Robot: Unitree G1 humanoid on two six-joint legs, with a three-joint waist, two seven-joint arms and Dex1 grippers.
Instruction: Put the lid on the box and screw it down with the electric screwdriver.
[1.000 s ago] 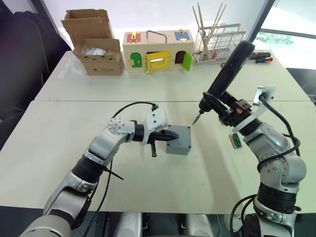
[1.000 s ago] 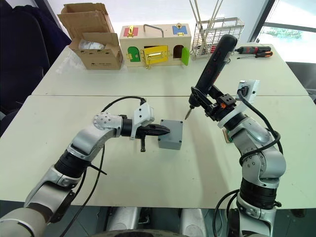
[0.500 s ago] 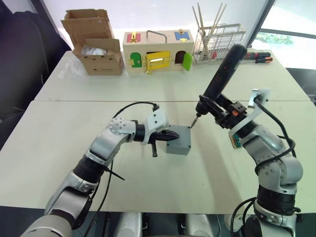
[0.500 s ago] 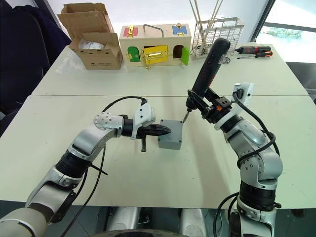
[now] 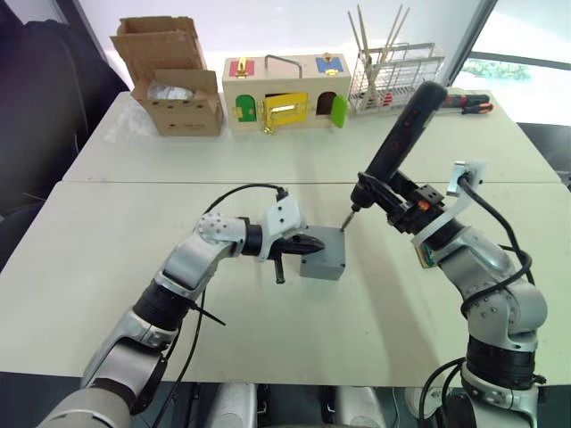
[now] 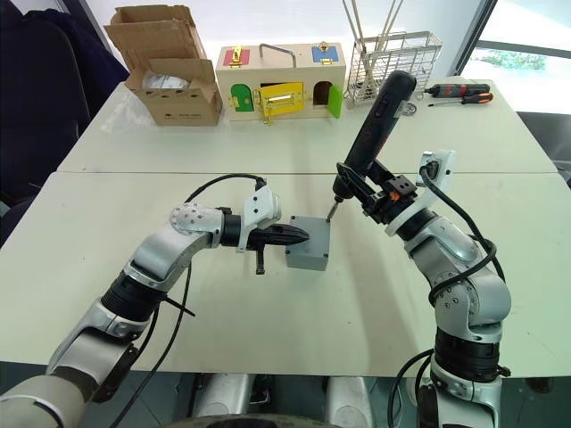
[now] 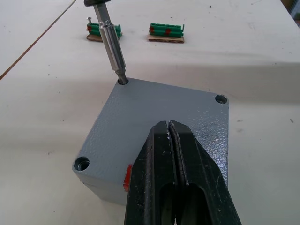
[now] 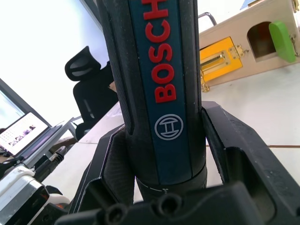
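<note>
Here, the box (image 5: 323, 253) is seen on the near table (image 5: 80, 285) with the lid (image 7: 159, 117) seated on top, and the left gripper (image 7: 174, 180), its fingers closed together, is pressed onto that lid. Just beyond, the electric screwdriver (image 5: 398, 147) is clamped in the right gripper (image 5: 409, 207), tilted, its bit set into the lid's far corner hole. Farther back, a cardboard box (image 5: 169, 78) is found.

The electric screwdriver (image 7: 108, 35) shows just its metal bit before the wrist picture's edge cuts off the body, the bit's tip sinks unseen into the lid (image 7: 159, 122)'s 11 o'clock corner hole, and the left gripper (image 7: 170, 140) hides the lid's near edge.
</note>
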